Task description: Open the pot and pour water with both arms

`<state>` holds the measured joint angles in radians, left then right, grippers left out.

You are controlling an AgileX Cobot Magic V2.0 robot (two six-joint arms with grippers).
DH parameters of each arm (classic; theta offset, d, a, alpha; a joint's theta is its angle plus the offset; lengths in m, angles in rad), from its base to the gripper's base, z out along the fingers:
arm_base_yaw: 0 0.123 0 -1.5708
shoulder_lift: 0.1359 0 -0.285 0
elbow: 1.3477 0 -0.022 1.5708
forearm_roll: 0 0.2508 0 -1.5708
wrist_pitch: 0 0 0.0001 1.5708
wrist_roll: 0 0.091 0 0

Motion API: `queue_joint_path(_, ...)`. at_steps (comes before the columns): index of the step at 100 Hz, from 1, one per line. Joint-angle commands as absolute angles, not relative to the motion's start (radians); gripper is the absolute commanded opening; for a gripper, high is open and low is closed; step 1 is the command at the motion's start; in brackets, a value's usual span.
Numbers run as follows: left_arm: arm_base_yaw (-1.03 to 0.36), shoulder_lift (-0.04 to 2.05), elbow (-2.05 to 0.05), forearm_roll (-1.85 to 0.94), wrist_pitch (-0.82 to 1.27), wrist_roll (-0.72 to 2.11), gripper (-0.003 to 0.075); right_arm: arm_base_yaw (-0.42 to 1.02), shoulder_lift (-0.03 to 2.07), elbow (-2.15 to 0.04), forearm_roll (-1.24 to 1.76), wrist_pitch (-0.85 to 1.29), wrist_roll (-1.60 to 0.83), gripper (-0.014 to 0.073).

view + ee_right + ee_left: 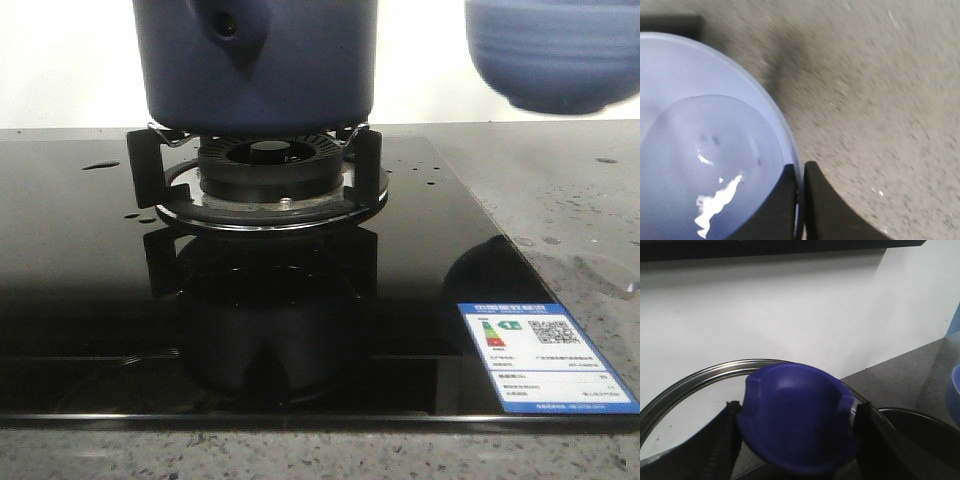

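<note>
The dark navy pot (255, 60) stands on the gas burner (258, 165), its handle socket with a hole (225, 25) facing me; its top is cut off in the front view. My left gripper (797, 415) is shut on the blue knob (795, 415) of a steel-rimmed glass lid (690, 377), held up in front of the white wall. My right gripper (801, 172) is shut on the rim of the periwinkle ribbed bowl (700, 100), which hangs in the air at the right (555, 50). Water (715, 200) glints inside the bowl. Neither gripper shows in the front view.
The burner sits in a black glass hob (80, 280) with a blue energy label (540, 350) at its front right. Water drops and a puddle (600, 270) lie on the grey speckled counter (570, 180) to the right. A white wall stands behind.
</note>
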<state>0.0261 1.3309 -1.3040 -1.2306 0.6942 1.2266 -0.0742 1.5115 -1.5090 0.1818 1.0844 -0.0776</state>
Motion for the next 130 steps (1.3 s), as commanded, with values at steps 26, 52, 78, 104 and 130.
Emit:
queue_joint_path(26,0.029,1.290,-1.345,-1.303,0.621,1.228,0.0337,0.013,1.486,-1.754,0.244,1.083,-0.089,-0.0046)
queue_joint_path(52,0.029,1.290,-1.345,-1.303,0.611,1.228,0.0337,0.151,1.573,-1.917,0.244,1.087,-0.089,-0.0046)
queue_joint_path(78,0.029,1.290,-1.345,-1.303,0.611,1.228,0.0337,0.274,1.654,-2.001,0.246,0.912,-0.098,-0.0046)
queue_joint_path(104,0.029,1.290,-1.345,-1.303,0.604,1.228,0.0337,0.331,1.655,-1.900,0.250,0.611,-0.156,-0.0046)
queue_joint_path(130,0.029,1.290,-1.345,-1.301,0.594,1.228,0.0337,0.383,1.525,-1.486,0.242,-0.022,-0.187,-0.0047)
